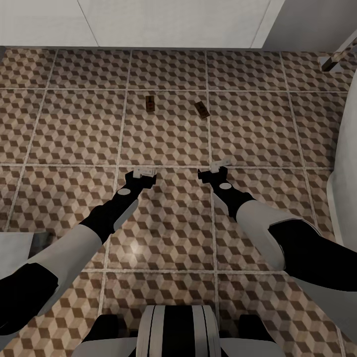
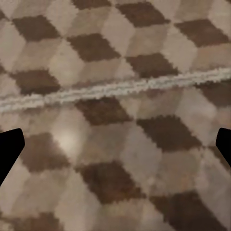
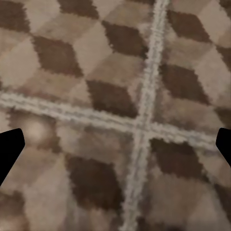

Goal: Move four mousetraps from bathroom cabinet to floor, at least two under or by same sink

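Closest to us, our two arms reach forward and down over the bathroom floor [image 1: 163, 233], its tiles printed with brown, beige and white cubes. The left gripper [image 1: 141, 174] hangs just above a grout line, and in its wrist view the dark fingers [image 2: 10, 147] sit at the far edges with nothing but tile between them — so we read it as spread wide and holding nothing. The right gripper [image 1: 213, 171] is the same: fingertips [image 3: 9, 149] well apart in its wrist view, a crossing of grout lines between them, nothing gripped and nothing touched.

Farther out, two mousetraps lie flat on the patterned tiles. The left mousetrap [image 1: 150, 103] and the right mousetrap [image 1: 202, 109] rest near each other, within the same large tile, and both are well apart from our grippers.

Beyond them runs a white panel [image 1: 148, 22] along the wall; whether it belongs to the sink we cannot tell. A curved white form [image 1: 347, 158] stands at the right edge.

We judge the task about half done: two traps are down on one floor surface, while the other two, and the cabinet, lie outside what we see here. With both hands free, fetching the rest looks like what is left.
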`<state>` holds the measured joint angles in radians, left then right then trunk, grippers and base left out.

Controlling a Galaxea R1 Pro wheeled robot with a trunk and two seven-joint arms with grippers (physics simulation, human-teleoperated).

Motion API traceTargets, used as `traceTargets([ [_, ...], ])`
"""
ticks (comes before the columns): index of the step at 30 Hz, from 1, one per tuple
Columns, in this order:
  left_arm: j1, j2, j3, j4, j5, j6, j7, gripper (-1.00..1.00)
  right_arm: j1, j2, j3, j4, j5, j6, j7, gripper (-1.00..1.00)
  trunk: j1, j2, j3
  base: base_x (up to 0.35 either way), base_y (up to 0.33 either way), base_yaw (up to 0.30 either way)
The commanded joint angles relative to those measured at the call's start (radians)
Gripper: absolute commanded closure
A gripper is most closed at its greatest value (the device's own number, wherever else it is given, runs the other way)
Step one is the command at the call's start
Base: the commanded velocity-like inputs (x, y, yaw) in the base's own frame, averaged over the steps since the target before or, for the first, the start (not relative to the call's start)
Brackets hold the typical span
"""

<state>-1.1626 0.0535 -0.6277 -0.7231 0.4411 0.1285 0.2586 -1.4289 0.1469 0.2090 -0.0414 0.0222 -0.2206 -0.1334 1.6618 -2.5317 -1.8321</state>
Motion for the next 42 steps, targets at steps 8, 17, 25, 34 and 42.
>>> traceTargets([
  [8,0.0,0.002,-0.007,-0.003,0.008,0.003,0.01,-1.0,-0.001,0.0,0.006,0.002,0.002,-0.002,-0.006,-1.0,0.0,0.0,-0.001,0.0,0.0,0.0],
  [17,0.0,0.002,-0.007,-0.009,0.008,0.003,0.01,-1.0,-0.001,0.0,0.006,0.002,0.002,-0.002,-0.006,-1.0,0.0,0.0,-0.001,0.0,0.0,0.0],
  [25,0.0,0.002,-0.007,-0.012,0.008,0.005,0.01,-1.0,-0.001,-0.001,0.006,0.002,0.002,-0.002,-0.006,-1.0,-0.001,0.0,0.007,0.0,0.0,0.0],
  [34,0.0,0.002,-0.007,-0.012,0.008,0.048,0.01,-1.0,-0.001,-0.001,0.006,0.003,0.002,-0.002,-0.006,-1.0,-0.005,0.002,0.042,0.0,0.0,0.0],
  [42,0.0,0.002,-0.007,-0.011,0.008,0.057,0.01,-1.0,-0.001,-0.001,0.006,0.004,0.002,-0.002,-0.006,-1.0,-0.009,0.004,0.073,0.0,0.0,0.0],
])
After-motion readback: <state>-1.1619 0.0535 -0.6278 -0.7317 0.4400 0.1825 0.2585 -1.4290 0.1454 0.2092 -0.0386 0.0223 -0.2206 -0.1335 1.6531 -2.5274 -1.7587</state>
